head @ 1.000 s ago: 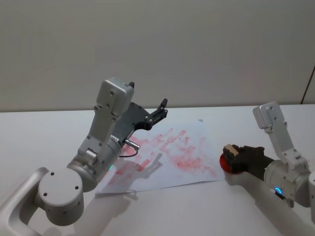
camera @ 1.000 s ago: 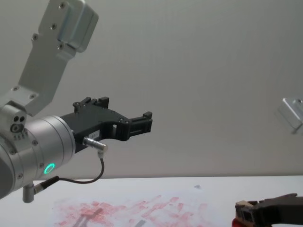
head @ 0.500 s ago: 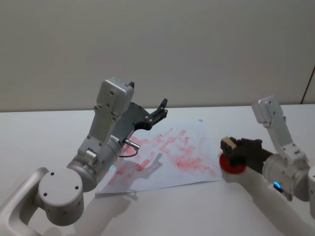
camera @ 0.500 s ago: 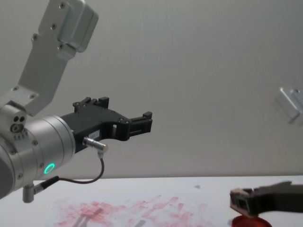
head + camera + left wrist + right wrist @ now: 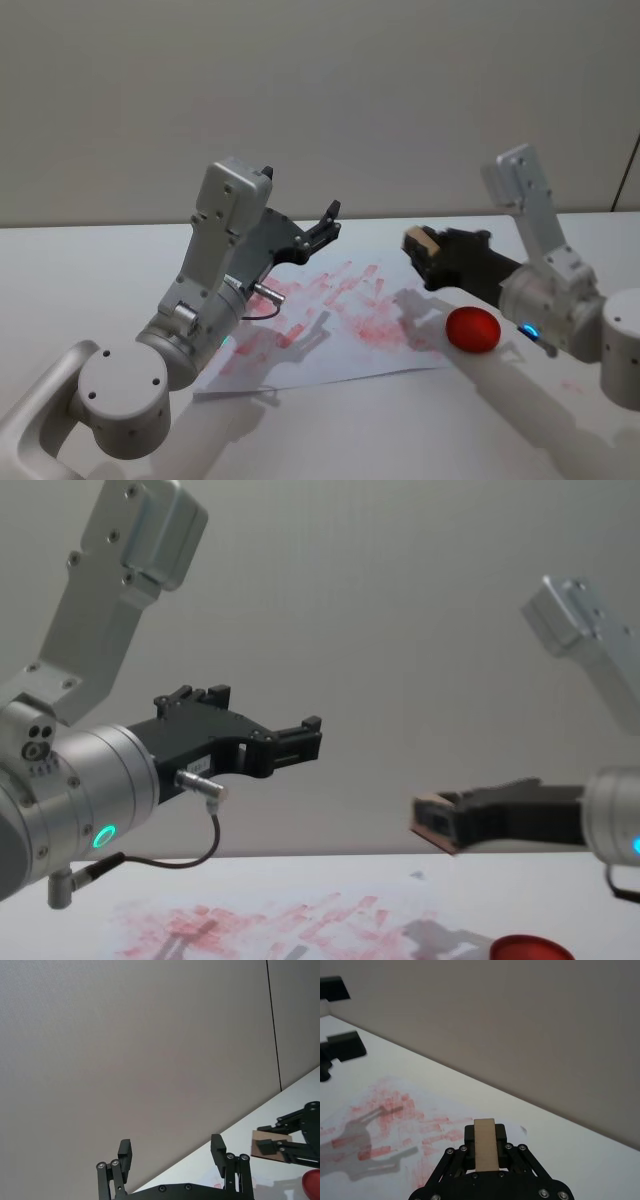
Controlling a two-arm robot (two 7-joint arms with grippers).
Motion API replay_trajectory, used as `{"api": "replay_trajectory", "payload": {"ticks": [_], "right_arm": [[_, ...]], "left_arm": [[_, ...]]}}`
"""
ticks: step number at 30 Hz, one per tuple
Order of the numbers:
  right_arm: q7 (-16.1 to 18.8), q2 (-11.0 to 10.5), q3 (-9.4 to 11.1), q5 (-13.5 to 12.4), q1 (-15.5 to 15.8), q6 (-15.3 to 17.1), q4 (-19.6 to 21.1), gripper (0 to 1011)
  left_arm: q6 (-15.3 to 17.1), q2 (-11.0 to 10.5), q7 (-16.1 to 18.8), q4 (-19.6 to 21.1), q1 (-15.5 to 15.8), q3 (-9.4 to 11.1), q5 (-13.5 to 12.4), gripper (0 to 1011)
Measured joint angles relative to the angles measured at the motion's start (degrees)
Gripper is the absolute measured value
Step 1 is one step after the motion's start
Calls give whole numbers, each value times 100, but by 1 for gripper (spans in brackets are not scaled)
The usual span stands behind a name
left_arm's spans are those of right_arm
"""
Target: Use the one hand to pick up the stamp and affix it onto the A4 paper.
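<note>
Stamp [image 5: 420,241]: pale tan wooden block, rectangular and plain-faced; it is held in the air above the right side of the paper, clear of the sheet.
Right gripper [image 5: 432,256]: its black fingers are pinched on the two long sides of the stamp, with the block's end showing at the fingertips. It reaches leftward from the right edge of the scene. A blue light glows on its silver wrist.
Left gripper [image 5: 170,1151]: raised over the left part of the paper, black fingers spread wide and holding nothing. A green light glows on its wrist and a thin cable loops below it.
Paper [image 5: 350,335]: white sheet lying flat on the table, smeared with many red-pink rectangular marks. The shadows of both grippers fall across it.
Ink pad [image 5: 473,330]: round and red, on the table just beside the paper's right edge, nearer than the stamp and to its right.
In the way: the left gripper hangs to the left of the stamp, well apart from it.
Table [image 5: 80,265]: plain white, smooth top.
Wall [image 5: 350,100]: flat, pale grey-beige, behind the far edge of the table.
</note>
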State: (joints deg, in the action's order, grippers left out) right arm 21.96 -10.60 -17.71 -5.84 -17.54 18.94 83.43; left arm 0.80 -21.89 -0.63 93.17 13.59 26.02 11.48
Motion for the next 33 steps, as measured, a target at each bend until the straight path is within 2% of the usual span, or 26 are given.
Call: {"api": "replay_trajectory", "payload": {"ticks": [7,14,22,33], "right_arm": [[415,218,-107,-30,-319,-191,-361,219],[765,411,-223,-77,-584,-199,-806,219],[1067,540,-348,-6,-764,8,-1259,219],[1344,612,-497,282,-896,306,-1770,219]], "left_arm": [[0,0,0,0,0,0,0,1001],[0,0,0,0,0,0,0,1001],[0,0,0,0,0,0,0,1001],[0,0,0,0,0,0,0,1001]]}}
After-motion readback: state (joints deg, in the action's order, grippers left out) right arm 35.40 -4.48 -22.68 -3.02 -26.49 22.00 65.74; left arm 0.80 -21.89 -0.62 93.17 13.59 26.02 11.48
